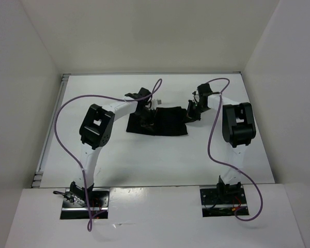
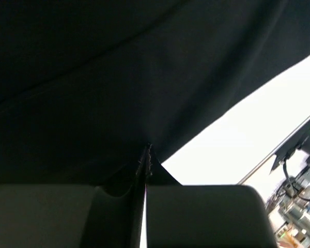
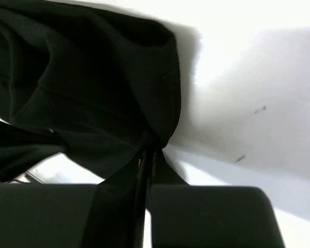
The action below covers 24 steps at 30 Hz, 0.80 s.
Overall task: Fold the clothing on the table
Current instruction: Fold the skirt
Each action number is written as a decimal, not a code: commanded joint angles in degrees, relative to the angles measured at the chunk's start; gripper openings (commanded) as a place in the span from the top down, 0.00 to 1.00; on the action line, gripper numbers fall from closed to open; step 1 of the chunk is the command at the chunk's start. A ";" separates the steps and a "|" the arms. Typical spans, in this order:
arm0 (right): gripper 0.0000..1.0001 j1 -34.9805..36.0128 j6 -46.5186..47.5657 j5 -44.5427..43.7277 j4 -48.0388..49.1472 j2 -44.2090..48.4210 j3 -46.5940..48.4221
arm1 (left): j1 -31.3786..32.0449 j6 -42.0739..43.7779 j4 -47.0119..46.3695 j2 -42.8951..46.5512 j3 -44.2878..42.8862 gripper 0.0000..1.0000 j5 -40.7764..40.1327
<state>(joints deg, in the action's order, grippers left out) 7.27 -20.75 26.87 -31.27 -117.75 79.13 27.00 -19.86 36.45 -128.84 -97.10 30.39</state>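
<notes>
**Overhead view.** The clothing (image 1: 163, 123), a limp black cloth, lies spread on the far middle of the white tabletop (image 1: 144, 160), between the two arms. The left fingers (image 1: 146, 119) meet the middle of its near edge and the right fingers (image 1: 190, 114) its right end, near the far corner (both arms reach inward from their bases at the near edge). A purple cable (image 1: 62, 134) loops beside each arm.

**Left wrist view.** The left fingers (image 2: 150, 188) are closed, with a small fold of the clothing (image 2: 119, 77) nipped at their tips. From that fold the fabric stretches up and away as a smooth dark sheet filling most of the view. Bare tabletop (image 2: 237, 139) shows at the right.

**Right wrist view.** The right fingers (image 3: 151, 189) are likewise closed on the clothing (image 3: 93, 93), which gathers into deep folds above the grip point. White surface lies to the right of the bunched fabric.
</notes>
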 commanded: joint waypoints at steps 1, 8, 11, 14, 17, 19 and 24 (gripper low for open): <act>1.00 0.38 -0.60 -1.12 -1.69 6.21 1.02 | 2.79 0.43 0.91 -1.24 1.20 0.98 1.77; 1.00 3.19 -1.75 -0.59 -6.17 15.27 6.38 | 7.71 -4.04 -3.40 -4.58 0.25 0.98 3.80; 1.00 3.80 -2.27 1.51 -7.23 16.50 7.53 | 7.71 -5.45 -3.49 -5.90 -2.82 0.98 3.19; 1.00 4.33 -2.27 2.22 -7.76 17.03 7.53 | 5.18 -6.15 -1.56 -3.19 -3.54 0.97 -0.15; 1.00 4.86 -2.80 2.75 -7.76 17.03 6.39 | 0.79 -6.69 -1.55 4.80 -0.47 0.84 -4.01; 1.00 4.86 -2.80 2.75 -7.24 17.03 6.38 | -1.51 -7.21 -0.33 10.95 1.99 0.69 -9.09; 1.00 5.92 -2.80 1.52 -7.84 17.03 6.91 | -8.28 -8.26 0.99 20.55 9.11 0.64 -18.25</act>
<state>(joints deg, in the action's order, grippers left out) 12.27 -23.14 28.25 -38.63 -102.59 84.71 20.91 -27.24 35.64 -115.00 -90.96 20.01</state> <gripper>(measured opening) 0.017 0.358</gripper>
